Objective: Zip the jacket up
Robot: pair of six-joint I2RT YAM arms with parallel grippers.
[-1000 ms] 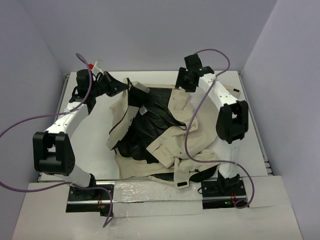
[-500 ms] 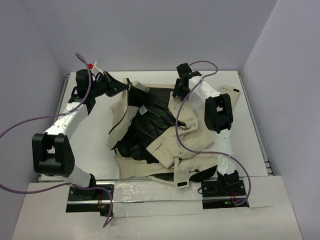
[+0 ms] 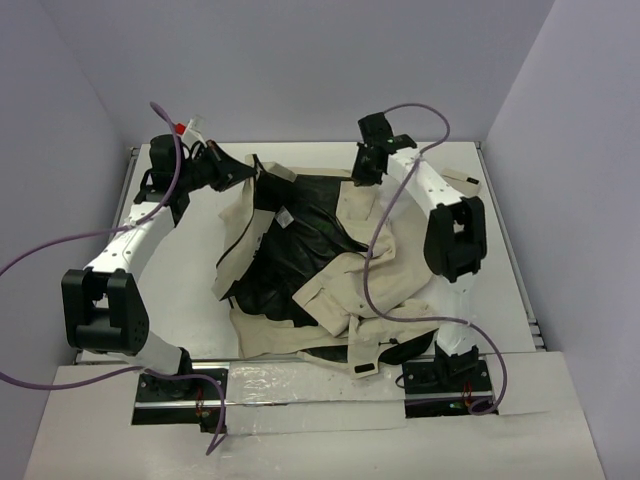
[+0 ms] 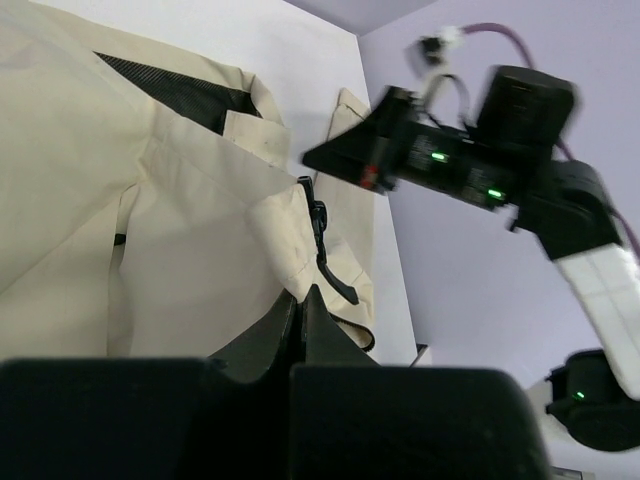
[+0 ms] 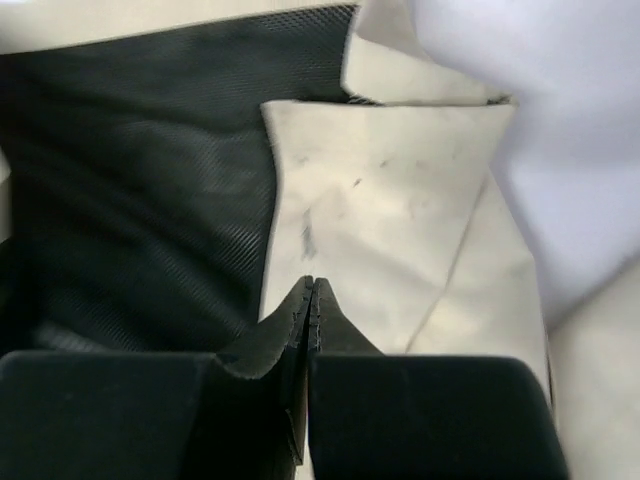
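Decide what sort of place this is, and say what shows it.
Probably a robotics lab test cell: plain lavender walls enclose a white table, a left arm and right arm are bolted at its near edge, and a beige jacket lies between them.

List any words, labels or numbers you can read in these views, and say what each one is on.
No text can be read in any view.
White label on the black lining of the jacket: too small to read.
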